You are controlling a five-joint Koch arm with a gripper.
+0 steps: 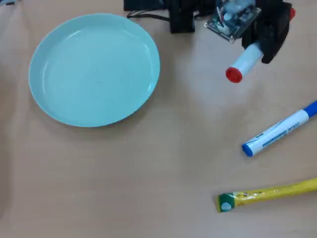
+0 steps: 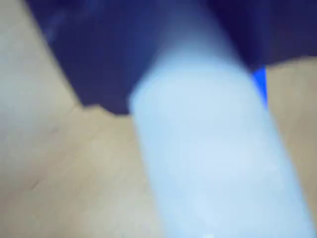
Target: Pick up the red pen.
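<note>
The red pen (image 1: 244,63), a thick white barrel with a red end facing the camera, juts out of my black gripper (image 1: 265,47) at the top right of the overhead view. The jaws are shut on its barrel, and a bit of red shows past the gripper's far side. The pen looks lifted and tilted, its red end pointing down-left. Up close in the wrist view, the pen's white barrel (image 2: 213,158) fills the frame as a blur, with a dark finger (image 2: 99,59) behind it.
A pale green plate (image 1: 54,106) sits at the upper left. A white marker with blue cap (image 1: 280,129) lies at the right edge, and a thin yellow stick packet with a green end (image 1: 267,194) lies below it. Black arm base and cables (image 1: 168,15) occupy the top edge.
</note>
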